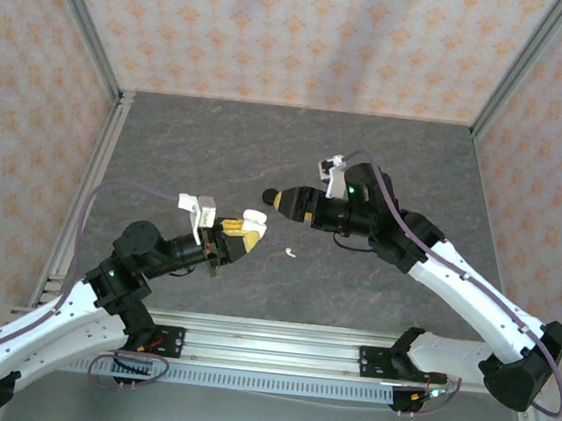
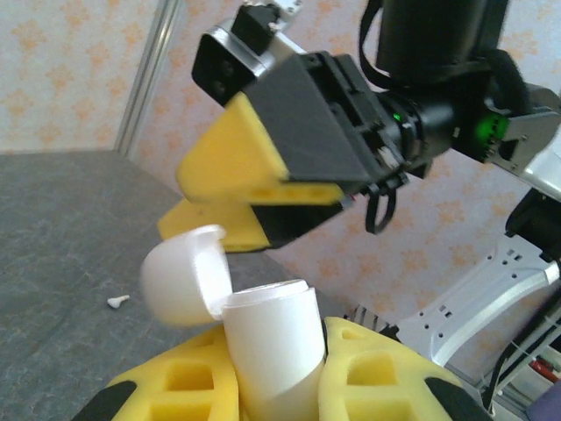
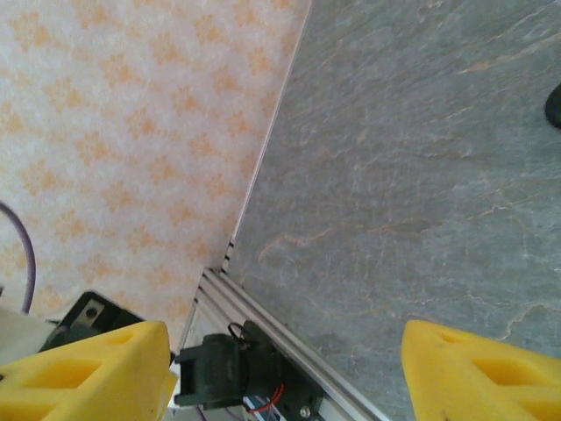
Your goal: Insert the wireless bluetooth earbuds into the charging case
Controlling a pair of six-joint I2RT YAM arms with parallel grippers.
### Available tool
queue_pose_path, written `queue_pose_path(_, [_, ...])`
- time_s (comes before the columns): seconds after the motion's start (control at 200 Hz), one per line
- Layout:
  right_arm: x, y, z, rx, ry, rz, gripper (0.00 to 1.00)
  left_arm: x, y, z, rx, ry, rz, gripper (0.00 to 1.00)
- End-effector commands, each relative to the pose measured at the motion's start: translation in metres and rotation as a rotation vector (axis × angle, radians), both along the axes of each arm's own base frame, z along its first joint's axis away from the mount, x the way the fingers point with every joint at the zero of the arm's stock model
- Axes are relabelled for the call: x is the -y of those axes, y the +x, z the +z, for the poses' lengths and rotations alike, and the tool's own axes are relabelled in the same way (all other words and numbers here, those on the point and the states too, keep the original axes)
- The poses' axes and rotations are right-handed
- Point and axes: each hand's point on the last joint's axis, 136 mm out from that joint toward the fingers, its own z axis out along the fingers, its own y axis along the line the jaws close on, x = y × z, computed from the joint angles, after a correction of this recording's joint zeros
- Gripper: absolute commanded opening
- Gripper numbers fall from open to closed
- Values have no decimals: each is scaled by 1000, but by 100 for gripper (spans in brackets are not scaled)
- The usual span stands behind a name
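The left gripper [image 1: 242,232] is closed narrowly around the white charging case [image 1: 253,222] and holds it above the grey surface [image 1: 218,144], near the middle of the workspace. In the left wrist view the case [image 2: 273,346] stands upright between the yellow fingers [image 2: 188,379]. Its rounded lid [image 2: 186,276] is flipped open to the left and hangs on its hinge. The inside of the case cannot be seen from this angle.

The right gripper [image 1: 274,199] hovers just behind and to the right of the case, pointing toward it but apart from it. In the right wrist view its yellow fingers [image 3: 88,368] stand wide apart, with only the surface, a metal rail and a black arm mount seen between them, so it holds nothing.

One white earbud [image 1: 291,253] lies on the surface just to the right of the held case, near the front edge. The left wrist view shows the same earbud [image 2: 117,302] as a small white piece lying on the surface to the left of the open lid.
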Motion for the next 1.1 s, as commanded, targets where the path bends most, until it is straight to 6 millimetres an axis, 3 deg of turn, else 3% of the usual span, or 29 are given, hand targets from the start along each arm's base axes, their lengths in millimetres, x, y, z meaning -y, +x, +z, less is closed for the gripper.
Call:
queue_pose_path(0.0, [14, 4, 9, 9, 41, -54, 70, 1, -12, 12, 92, -12, -46, 0])
queue_pose_path(0.09, [21, -1, 8, 30, 37, -55, 70, -1, -16, 6, 136, 28, -54, 0])
queue_pose_path(0.155, [31, -4, -5, 29, 1, -77, 70, 0, -22, -1, 183, 66, -75, 0])
queue_pose_path(0.41, [68, -12, -99, -70, -318, -126, 62, -9, -32, -48, 236, 195, -80, 0])
queue_pose_path(0.51, [66, -18, -118, -116, -348, -98, 56, -12, -34, -65, 268, 220, -82, 0])
queue_pose_path(0.726, [57, -20, -115, -71, -281, -125, 56, -19, -30, -88, 283, 254, -33, 0])
queue_pose_path(0.916, [63, -8, -173, -141, -481, -183, 52, -36, -21, -97, 308, 263, 83, 0])
queue_pose_path(1.091, [42, 0, -205, -150, -697, -132, 40, -42, -24, -97, 317, 225, 106, 0])
